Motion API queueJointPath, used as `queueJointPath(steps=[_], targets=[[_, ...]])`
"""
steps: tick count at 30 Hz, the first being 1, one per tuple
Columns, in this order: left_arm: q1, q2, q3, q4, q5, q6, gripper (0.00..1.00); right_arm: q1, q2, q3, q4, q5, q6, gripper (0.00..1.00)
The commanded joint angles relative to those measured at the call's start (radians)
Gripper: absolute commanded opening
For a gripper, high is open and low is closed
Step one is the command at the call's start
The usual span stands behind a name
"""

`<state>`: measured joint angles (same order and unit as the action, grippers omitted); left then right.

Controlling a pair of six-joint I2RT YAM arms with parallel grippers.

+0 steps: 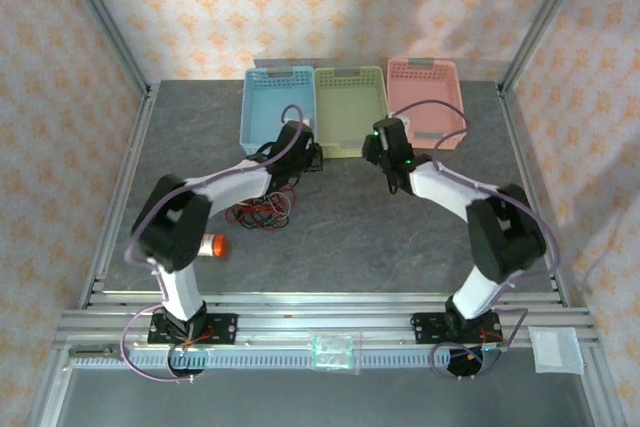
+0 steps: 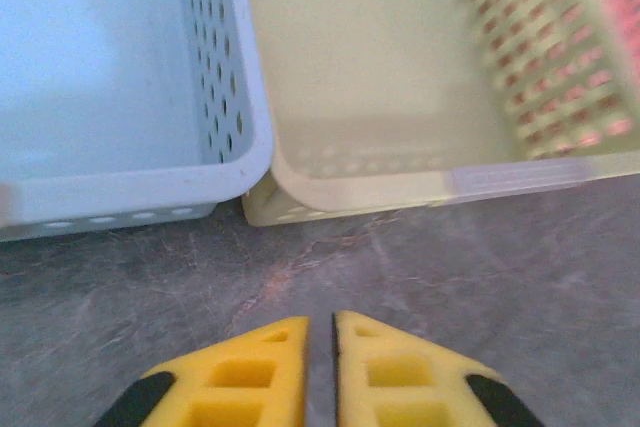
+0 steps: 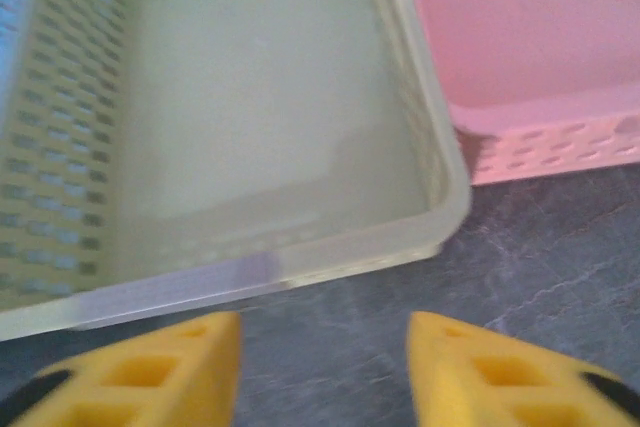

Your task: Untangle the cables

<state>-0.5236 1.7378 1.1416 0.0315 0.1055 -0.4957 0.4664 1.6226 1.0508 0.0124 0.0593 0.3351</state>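
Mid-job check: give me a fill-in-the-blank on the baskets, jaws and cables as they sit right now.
1. The basket between the blue basket and the pink basket is ____.
2. On the left gripper the jaws are nearly ____, with nothing between them.
3. On the right gripper the jaws stand ____ and empty.
4. The tangled cables lie on the table, on the robot's ____ side.
Missing words: green, shut, open, left.

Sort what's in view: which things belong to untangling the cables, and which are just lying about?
For the job: cables, a red and black tangle; probably the blue basket, green basket and pink basket.
Lying about: orange cylinder near the cables; clear plastic piece on the front rail; white packet at the near right corner.
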Motion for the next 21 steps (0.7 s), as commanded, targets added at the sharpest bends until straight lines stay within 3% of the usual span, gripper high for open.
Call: queueJointPath(steps=[1, 4, 9, 18, 21], targets=[[0.011, -0.219, -0.107, 0.016, -0.071, -0.006, 0.22, 0.065, -0.131, 0.014, -0.043, -0.030, 0.020, 0.64], [0.057, -0.379, -0.226, 0.015, -0.080, -0.060, 0.26, 0.116, -0.172, 0.023, -0.042, -0.078, 0.043, 0.72], [0.143, -0.548, -0.356, -0.055, -0.060, -0.084, 0.28, 0.211, -0.117, 0.061, -0.052, -0.111, 0.009, 0.72], [0.385, -0.635, -0.511, -0.089, 0.133, -0.178, 0.29, 0.433, 0.147, 0.228, -0.109, -0.227, -0.100, 0.70], [0.459, -0.619, -0.558, -0.058, 0.215, -0.214, 0.37, 0.472, 0.242, 0.311, -0.153, -0.270, -0.174, 0.70]])
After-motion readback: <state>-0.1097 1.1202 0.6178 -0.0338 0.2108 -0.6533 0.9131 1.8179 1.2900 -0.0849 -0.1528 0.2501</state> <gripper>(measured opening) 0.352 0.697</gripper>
